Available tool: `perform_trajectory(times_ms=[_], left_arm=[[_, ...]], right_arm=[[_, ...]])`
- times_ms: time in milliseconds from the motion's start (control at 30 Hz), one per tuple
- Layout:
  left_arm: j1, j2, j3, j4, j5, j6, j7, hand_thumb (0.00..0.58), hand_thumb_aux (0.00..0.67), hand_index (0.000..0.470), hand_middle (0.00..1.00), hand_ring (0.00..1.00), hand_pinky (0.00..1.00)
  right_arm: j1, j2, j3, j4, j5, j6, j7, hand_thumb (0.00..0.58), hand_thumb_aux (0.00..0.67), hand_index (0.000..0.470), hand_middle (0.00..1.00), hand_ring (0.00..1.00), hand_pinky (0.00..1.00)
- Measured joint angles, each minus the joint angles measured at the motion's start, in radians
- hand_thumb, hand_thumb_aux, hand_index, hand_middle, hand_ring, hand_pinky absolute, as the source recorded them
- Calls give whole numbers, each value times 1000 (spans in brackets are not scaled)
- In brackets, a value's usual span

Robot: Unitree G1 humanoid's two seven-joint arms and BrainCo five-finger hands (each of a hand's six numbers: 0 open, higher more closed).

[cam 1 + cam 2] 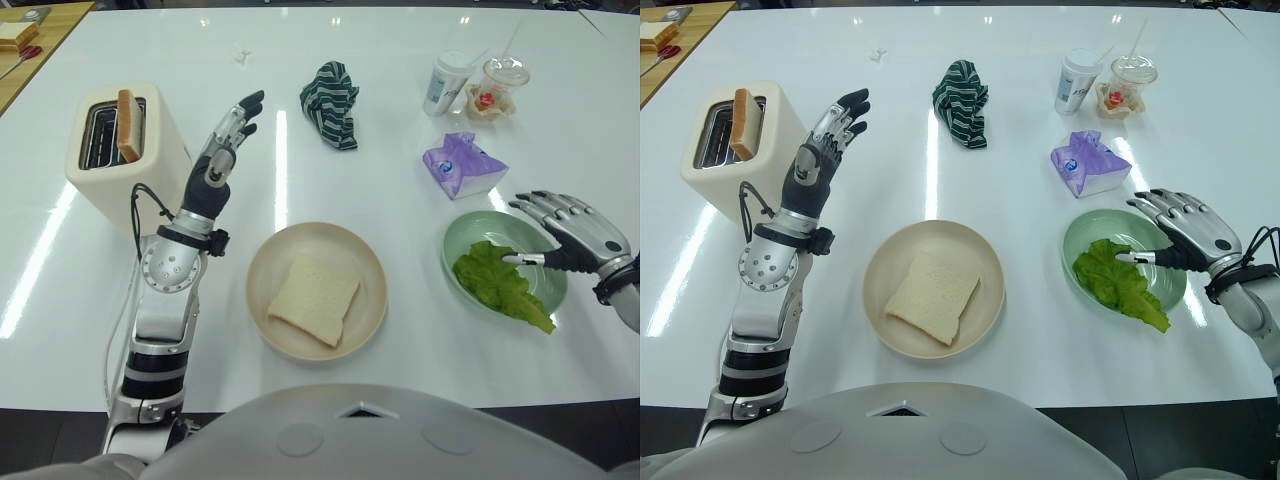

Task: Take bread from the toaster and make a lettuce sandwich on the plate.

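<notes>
Hovering beside lettuce (495,283): right hand (582,240) fingers (548,207).

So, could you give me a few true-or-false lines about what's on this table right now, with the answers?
1. A slice of bread lies on the beige plate. True.
2. The toaster is empty. False: a toast slice stands in one slot.
3. The lettuce is already on the bread. False: it lies in the green bowl.
4. The left hand grips the toast. False: it is open, raised beside the toaster, holding nothing.
5. The right hand is over the green bowl's right side, open. True.
</notes>
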Motion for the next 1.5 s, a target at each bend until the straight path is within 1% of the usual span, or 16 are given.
perform_trajectory(times_ms=[233, 333, 367, 400, 433, 467, 533, 567, 600, 633, 667, 700, 933, 1133, 1300, 1500], left_arm=[[4, -8, 1, 16, 16, -37, 5, 0, 0, 0, 0, 0, 0], [5, -8, 2, 18, 31, -44, 7, 0, 0, 0, 0, 0, 0], [5, -8, 3, 19, 32, -46, 7, 0, 0, 0, 0, 0, 0], [5, -8, 4, 24, 32, -50, 7, 0, 0, 0, 0, 0, 0], [5, -8, 4, 26, 32, -51, 7, 0, 0, 0, 0, 0, 0], [4, -8, 4, 36, 32, -59, 5, 0, 0, 0, 0, 0, 0], [5, -8, 4, 49, 32, -67, 1, 0, 0, 0, 0, 0, 0], [4, -8, 4, 57, 32, -71, -2, 0, 0, 0, 0, 0, 0], [4, -8, 4, 65, 26, -73, -11, 0, 0, 0, 0, 0, 0], [4, -8, 4, 79, 9, -76, -23, 0, 0, 0, 0, 0, 0], [4, -8, 4, 96, -1, -81, -32, 0, 0, 0, 0, 0, 0], [4, -8, 4, 107, -5, -85, -34, 0, 0, 0, 0, 0, 0], [2, -8, 16, 186, -9, -118, -49, 0, 0, 0, 0, 0, 0], [3, -8, 18, 202, -8, -134, -50, 0, 0, 0, 0, 0, 0], [3, -8, 23, 218, -8, -142, -50, 0, 0, 0, 0, 0, 0], [1, -10, 29, 227, -8, -146, -47, 0, 0, 0, 0, 0, 0]], right_arm=[[-85, -8, 131, 86, -44, 2, -41, 0, 0, 0, 0, 0, 0], [-100, -15, 166, 102, -44, 0, -47, 45, 26, 18, 0, 0, 0], [-102, -17, 175, 105, -44, 0, -48, 75, 45, 31, 0, 0, 0], [-103, -17, 187, 106, -43, 0, -48, 140, 87, 61, 0, 0, 0], [-104, -17, 189, 106, -43, 0, -48, 244, 160, 112, 0, 0, 0], [-105, -17, 198, 105, -42, 0, -48, 278, 187, 131, 0, 0, 0], [-105, -17, 205, 99, -21, -1, -38, 288, 194, 136, 0, 0, 0], [-105, -17, 207, 95, -10, -2, -31, 316, 218, 153, 0, 0, 0], [-105, -17, 209, 93, -4, -1, -22, 368, 265, 186, 0, 0, 0], [-105, -17, 217, 91, -2, -1, -12, 441, 342, 240, 0, 0, 0], [-106, -17, 227, 86, 1, 0, -4, 563, 554, 389, 0, 0, 0], [-107, -17, 230, 83, 3, 0, -2, 580, 670, 470, 0, 0, 0], [-107, -17, 237, 76, 46, -23, 1, 580, 670, 470, 0, 0, 0], [-108, -17, 234, 65, 47, -41, -44, 580, 670, 470, 0, 0, 0], [-111, -17, 190, 12, 128, -83, -73, 580, 670, 470, 0, 0, 0], [-112, -6, 168, -89, 240, -150, -12, 580, 670, 470, 0, 0, 0]])
